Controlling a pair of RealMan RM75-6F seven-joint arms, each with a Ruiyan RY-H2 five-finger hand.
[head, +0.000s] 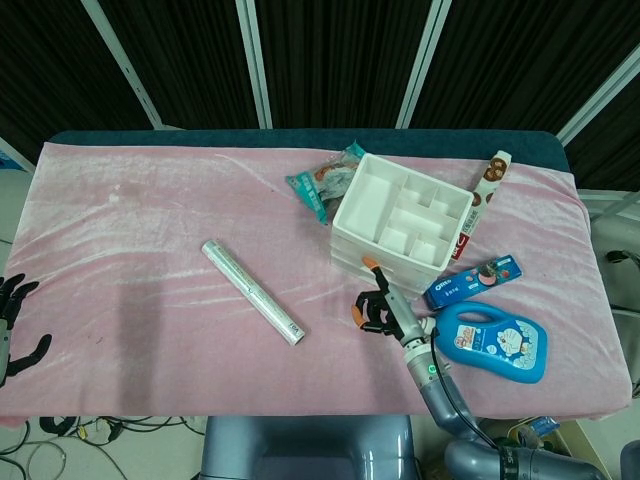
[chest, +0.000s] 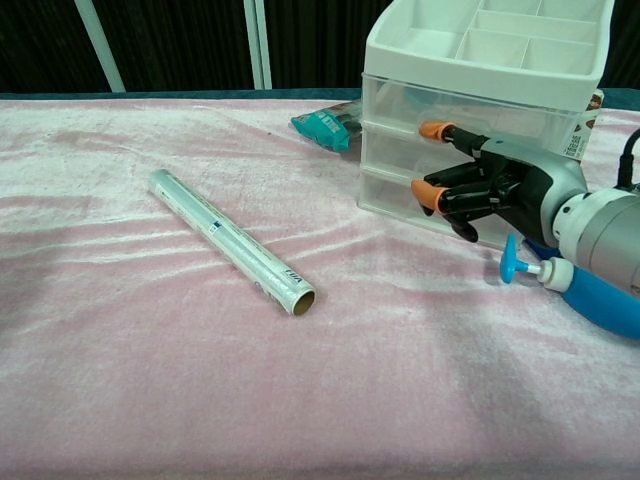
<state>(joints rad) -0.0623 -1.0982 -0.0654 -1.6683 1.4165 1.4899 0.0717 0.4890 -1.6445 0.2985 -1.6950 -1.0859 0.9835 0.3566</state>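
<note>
Pink velvet cloth (head: 150, 230) over the worktop, dark slatted wall behind. White three-drawer organizer (head: 402, 226) at about 1 o'clock from the centre of the cloth, open compartments on top. Right hand (chest: 478, 187) at 6 o'clock of the organizer, holding nothing, fingers spread, one orange fingertip (chest: 432, 129) against the clear drawer fronts. Blue detergent bottle (head: 492, 343) with a cartoon label at 4 o'clock of the hand, just beside. Foil roll (head: 253, 291) well apart at 9 o'clock; print unreadable. Blue biscuit pack (head: 473, 280), writing reads Oreo. Left hand (head: 12, 328) at the left edge, fingers apart, empty.
</note>
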